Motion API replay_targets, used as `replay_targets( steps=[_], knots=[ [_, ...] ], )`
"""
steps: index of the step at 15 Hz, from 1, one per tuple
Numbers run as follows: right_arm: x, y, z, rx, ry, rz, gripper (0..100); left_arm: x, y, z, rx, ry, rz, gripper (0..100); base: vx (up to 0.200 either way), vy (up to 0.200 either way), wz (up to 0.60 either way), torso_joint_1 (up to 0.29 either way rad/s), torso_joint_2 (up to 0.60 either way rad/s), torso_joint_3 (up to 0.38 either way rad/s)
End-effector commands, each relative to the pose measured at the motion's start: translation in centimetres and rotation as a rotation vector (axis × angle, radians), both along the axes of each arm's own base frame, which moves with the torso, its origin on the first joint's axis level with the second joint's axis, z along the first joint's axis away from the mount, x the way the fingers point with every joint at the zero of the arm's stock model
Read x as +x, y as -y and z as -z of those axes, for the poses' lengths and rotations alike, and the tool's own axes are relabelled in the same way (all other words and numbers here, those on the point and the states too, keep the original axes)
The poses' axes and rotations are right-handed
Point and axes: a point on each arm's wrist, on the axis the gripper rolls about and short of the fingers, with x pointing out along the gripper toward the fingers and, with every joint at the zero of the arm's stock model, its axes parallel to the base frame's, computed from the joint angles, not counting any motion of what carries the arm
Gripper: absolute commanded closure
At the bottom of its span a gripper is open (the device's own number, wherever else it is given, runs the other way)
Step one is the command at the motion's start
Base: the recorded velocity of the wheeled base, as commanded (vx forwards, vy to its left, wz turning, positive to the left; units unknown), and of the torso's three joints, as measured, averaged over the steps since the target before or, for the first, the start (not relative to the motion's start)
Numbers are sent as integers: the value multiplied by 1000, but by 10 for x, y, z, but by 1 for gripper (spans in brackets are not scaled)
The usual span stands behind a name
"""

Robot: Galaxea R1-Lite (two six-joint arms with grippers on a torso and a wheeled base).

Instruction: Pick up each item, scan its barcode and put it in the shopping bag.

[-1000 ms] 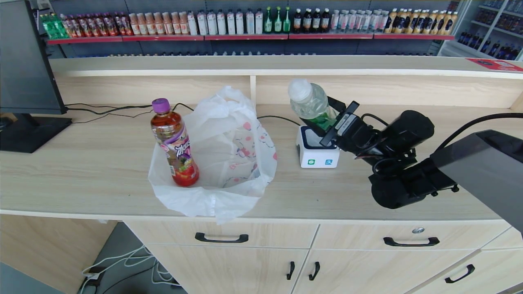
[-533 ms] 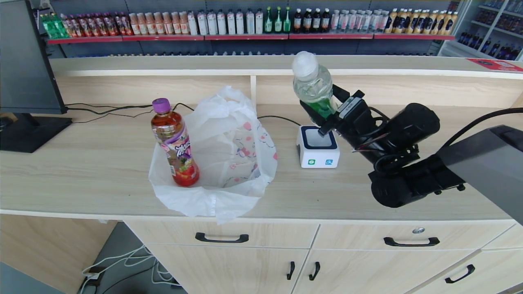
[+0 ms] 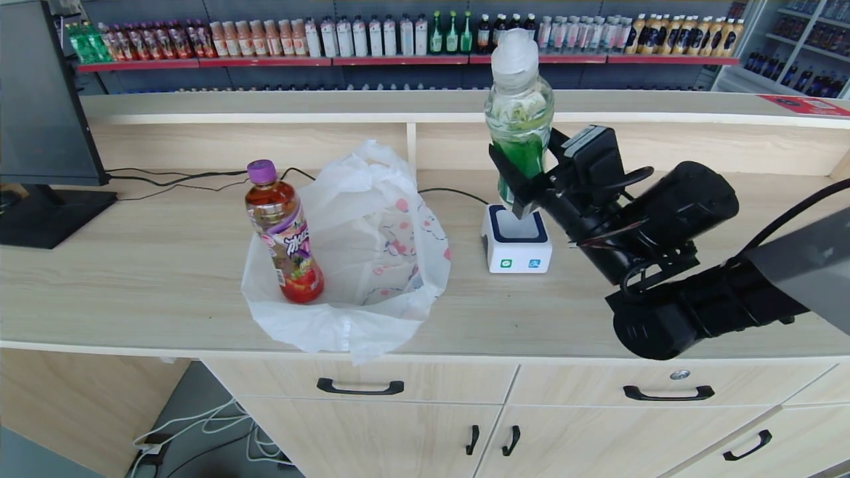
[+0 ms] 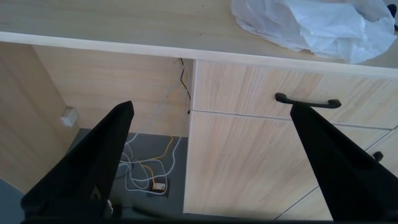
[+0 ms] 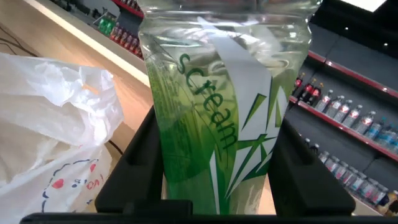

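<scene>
In the head view, the right gripper [image 3: 524, 178] is holding the clear bottle with the green label [image 3: 519, 109] upright, to the right of the shopping bag [image 3: 372, 259] and higher than its top. Its black fingers [image 3: 506, 174] are clamping the labelled lower half, with the white cap standing well above them. A white scanner [image 3: 516, 247] is sitting just right of the bag, and a red tea bottle [image 3: 284, 232] is standing at the bag's left edge.

In the left wrist view, the left gripper [image 4: 211, 109] is hanging below the bag's overhanging edge, before a drawer handle [image 4: 308, 101]. Its fingers are spread wide around nothing.

In the right wrist view, the bottle is sitting squarely between the two fingers, which are pressing opposite sides of its label, with the bag beside and below it.
</scene>
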Motion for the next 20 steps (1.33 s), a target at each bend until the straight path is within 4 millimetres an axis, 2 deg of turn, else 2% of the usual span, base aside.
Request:
replay_targets(
  steps=[1, 6, 9, 11, 15, 16, 18, 20],
  knots=[
    [-23, -6, -4, 33, -40, -28, 100, 0, 0, 0, -1, -1, 0, 0, 0, 0, 0, 0, 0, 0],
    [-42, 6, 2, 109, -162, -41, 100, 0, 0, 1, -1, -6, 0, 0, 0, 0, 0, 0, 0, 0],
    [-66, 10, 8, 262, -311, -36, 100, 0, 0, 1, -1, -6, 0, 0, 0, 0, 0, 0, 0, 0],
    [-79, 10, 16, 293, -373, -37, 100, 0, 0, 1, -1, -6, 0, 0, 0, 0, 0, 0, 0, 0],
    [-76, 11, 14, 414, -402, 27, 100, 0, 0, 1, -2, -6, 0, 0, 0, 0, 0, 0, 0, 0],
    [-71, 15, 6, 556, -409, 67, 100, 0, 0, 0, -2, -4, 0, 0, -200, 0, 0, -2, 2, 2],
    [-67, 20, 3, 580, -398, 76, 100, 0, 0, 1, -1, -6, 0, 0, -200, 0, 0, 5, 5, 2],
    [-66, 21, 2, 579, -392, 81, 100, 0, 0, 0, -2, -4, 0, 0, 0, 0, 0, 0, 0, 0]
  ],
)
